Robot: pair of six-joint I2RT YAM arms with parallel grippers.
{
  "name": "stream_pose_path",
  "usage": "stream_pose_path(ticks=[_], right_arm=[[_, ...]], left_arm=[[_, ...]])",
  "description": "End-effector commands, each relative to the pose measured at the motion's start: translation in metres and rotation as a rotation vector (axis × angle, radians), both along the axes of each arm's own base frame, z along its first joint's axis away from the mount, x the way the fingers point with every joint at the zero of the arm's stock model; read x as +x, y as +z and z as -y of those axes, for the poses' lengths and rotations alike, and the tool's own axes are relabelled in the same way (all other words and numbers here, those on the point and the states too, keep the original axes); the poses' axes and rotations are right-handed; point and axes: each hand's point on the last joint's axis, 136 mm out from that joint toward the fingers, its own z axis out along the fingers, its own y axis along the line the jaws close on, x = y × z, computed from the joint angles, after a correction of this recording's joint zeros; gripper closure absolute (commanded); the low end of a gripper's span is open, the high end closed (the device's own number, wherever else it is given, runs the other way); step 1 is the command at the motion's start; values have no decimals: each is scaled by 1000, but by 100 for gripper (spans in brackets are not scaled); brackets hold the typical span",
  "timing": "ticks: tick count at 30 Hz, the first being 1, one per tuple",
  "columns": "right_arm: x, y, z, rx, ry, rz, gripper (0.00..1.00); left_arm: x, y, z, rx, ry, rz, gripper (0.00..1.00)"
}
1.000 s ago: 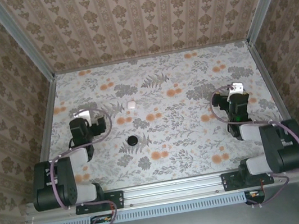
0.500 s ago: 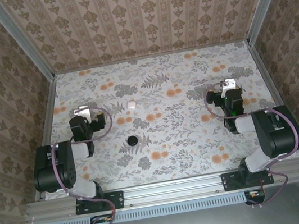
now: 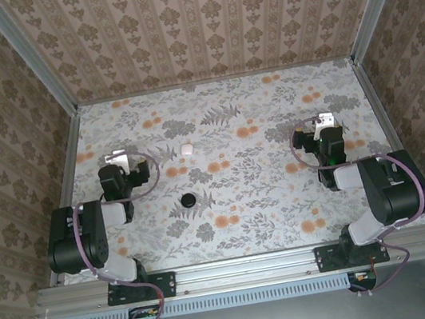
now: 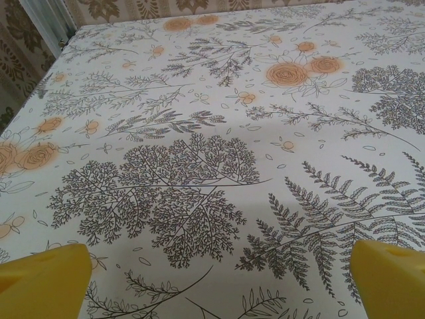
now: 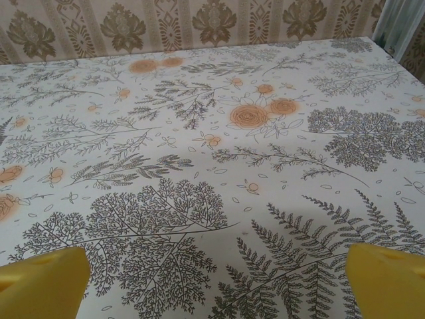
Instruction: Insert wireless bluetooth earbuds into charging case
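Note:
The charging case [image 3: 186, 148], a small white box, lies on the flowered table toward the back, left of the middle. In front of it sits a small black lump [image 3: 189, 199], which looks like the earbuds lying close together; I cannot tell the two pieces apart. My left gripper [image 3: 117, 157] hovers left of the case, well apart from it. My right gripper [image 3: 326, 120] is far off on the right side. In the wrist views the left gripper [image 4: 219, 289] and the right gripper [image 5: 216, 286] stand open, yellow fingertips [image 4: 46, 279] [image 5: 388, 279] wide apart over bare cloth.
The flowered tablecloth [image 3: 238, 220] is ringed by patterned walls with metal corner posts [image 3: 364, 18] at the back. A metal rail [image 3: 246, 269] runs along the near edge, where both arm bases are bolted.
Both arms have lifted at the shoulder and pushed their grippers slightly toward the back of the table. Case and black lump have not moved. Both grippers stayed open.

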Motion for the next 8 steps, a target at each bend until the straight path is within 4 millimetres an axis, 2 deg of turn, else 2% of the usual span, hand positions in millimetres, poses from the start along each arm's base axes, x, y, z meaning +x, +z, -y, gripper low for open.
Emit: stream_pose_path(ticks=[1, 8], right_arm=[[5, 2, -5, -17, 25, -5, 0], [4, 2, -6, -19, 27, -1, 0]], left_arm=[[7, 13, 2, 13, -13, 41, 0], [7, 12, 2, 13, -13, 41, 0]])
